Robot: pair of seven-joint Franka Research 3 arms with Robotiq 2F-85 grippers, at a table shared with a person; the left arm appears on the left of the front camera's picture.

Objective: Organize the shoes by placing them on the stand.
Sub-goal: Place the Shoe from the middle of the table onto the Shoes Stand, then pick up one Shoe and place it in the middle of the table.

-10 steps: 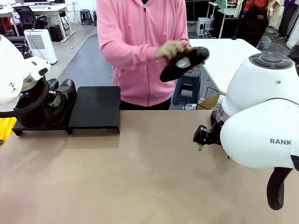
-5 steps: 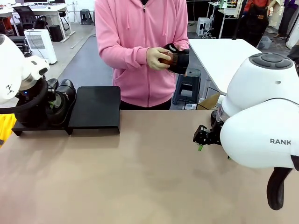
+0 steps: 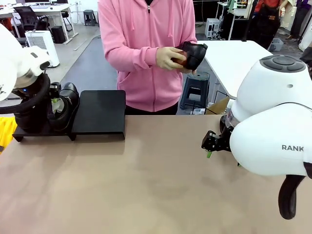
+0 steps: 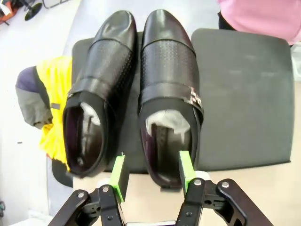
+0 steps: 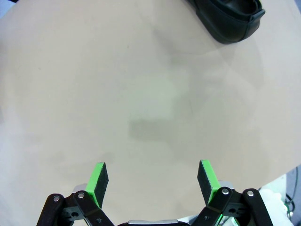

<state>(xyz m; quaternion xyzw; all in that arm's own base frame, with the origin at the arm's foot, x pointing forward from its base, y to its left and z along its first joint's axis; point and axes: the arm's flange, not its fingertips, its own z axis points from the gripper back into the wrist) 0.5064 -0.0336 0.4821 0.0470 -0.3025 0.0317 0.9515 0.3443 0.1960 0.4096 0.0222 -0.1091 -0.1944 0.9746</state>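
Shoes [image 4: 167, 94] on stand [image 4: 240, 94], left tool [image 4: 152, 170] widened

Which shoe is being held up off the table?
The shoe in the person's hands, at chest height; two others sit on the stand, another lies on the table.

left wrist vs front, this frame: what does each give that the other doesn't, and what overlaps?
Left wrist: a top-down look into the two shoes, with white paper stuffing inside and perforated uppers. The left tool is open, its pads either side of one heel.
Front: the person's hands holding a third shoe at chest height, and the right arm over the table.
Both: the pair side by side on the stand, and the person's pink top.
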